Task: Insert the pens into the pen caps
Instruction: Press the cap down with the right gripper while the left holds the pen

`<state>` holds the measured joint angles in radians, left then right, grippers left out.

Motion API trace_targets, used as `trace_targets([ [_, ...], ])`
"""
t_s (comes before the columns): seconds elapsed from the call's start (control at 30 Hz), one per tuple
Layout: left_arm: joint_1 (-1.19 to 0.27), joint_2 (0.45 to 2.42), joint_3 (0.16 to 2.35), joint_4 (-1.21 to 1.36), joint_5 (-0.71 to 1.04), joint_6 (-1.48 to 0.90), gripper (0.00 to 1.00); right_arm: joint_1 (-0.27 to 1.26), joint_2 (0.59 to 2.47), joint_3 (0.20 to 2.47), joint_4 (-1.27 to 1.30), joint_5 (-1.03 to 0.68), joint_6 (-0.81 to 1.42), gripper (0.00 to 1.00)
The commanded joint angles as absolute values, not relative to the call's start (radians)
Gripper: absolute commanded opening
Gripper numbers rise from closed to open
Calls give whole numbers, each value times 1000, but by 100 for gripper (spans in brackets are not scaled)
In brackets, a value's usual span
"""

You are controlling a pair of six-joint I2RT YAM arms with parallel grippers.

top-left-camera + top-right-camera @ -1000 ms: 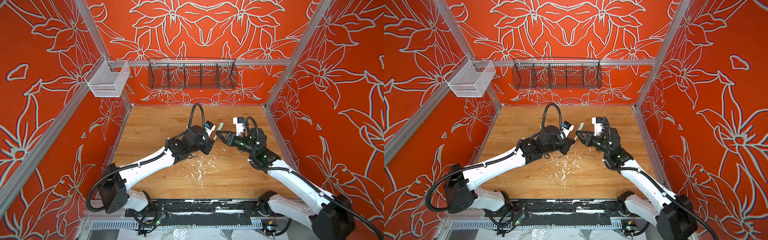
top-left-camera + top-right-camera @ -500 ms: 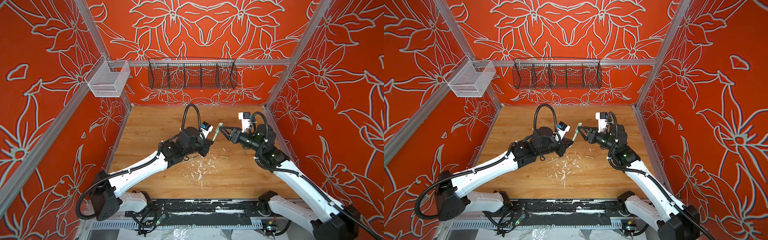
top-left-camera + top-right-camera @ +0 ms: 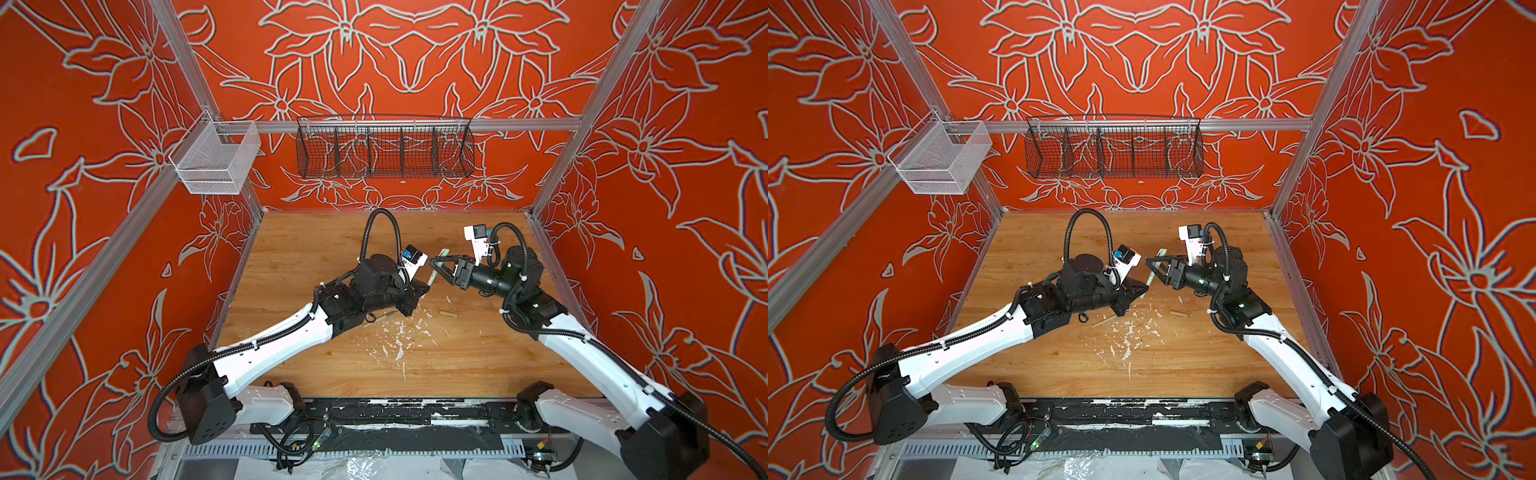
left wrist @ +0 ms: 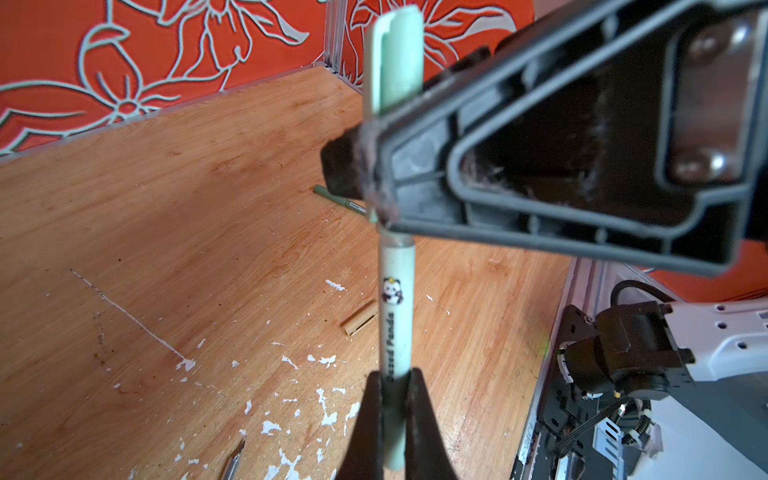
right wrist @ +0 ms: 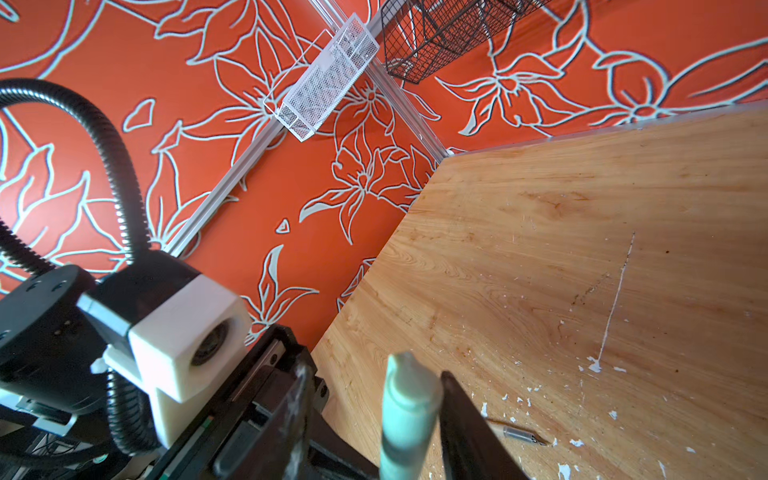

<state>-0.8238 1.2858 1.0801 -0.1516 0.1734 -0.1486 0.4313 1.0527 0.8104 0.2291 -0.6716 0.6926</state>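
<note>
My left gripper (image 4: 395,378) is shut on the lower end of a pale mint pen (image 4: 397,316), holding it upright above the table. A matching mint pen cap (image 4: 397,54) sits on the pen's upper end; the joint is hidden behind a finger of the other gripper. My right gripper (image 5: 376,374) is open around the cap (image 5: 409,399), one finger against it, the other apart. Both top views show the two grippers meeting mid-table (image 3: 436,268) (image 3: 1152,270). A dark green pen (image 4: 338,199), a beige cap (image 3: 448,312) and a beige pen (image 3: 1102,321) lie on the table.
White paint flecks (image 3: 399,336) speckle the wooden table (image 3: 316,249) in front of the grippers. A black wire basket (image 3: 384,151) hangs on the back wall. A white mesh basket (image 3: 216,160) hangs at the back left corner. Red walls close three sides.
The left arm's shoulder has swung leftward while it keeps holding the pen. The right gripper has stayed at the pen's top, its jaws now apart around the cap.
</note>
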Motion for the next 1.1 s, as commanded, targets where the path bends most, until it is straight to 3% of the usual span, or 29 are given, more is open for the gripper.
trace_targets([
  [0.0,-822,1286,1104,-145,196,-129,0,428,1050,812,255,-704,675,48],
  [0.73,-822,1314,1139,-140,190,-115,0,437,1074,808,253,-711,660,34],
  [0.83,-822,1323,1143,-145,192,-115,0,439,1069,806,256,-701,660,25],
  [0.97,-822,1332,1149,-148,191,-120,0,439,1068,802,274,-693,673,3],
  [1.07,-822,1340,1161,-158,199,-124,0,439,1069,809,272,-693,680,0],
])
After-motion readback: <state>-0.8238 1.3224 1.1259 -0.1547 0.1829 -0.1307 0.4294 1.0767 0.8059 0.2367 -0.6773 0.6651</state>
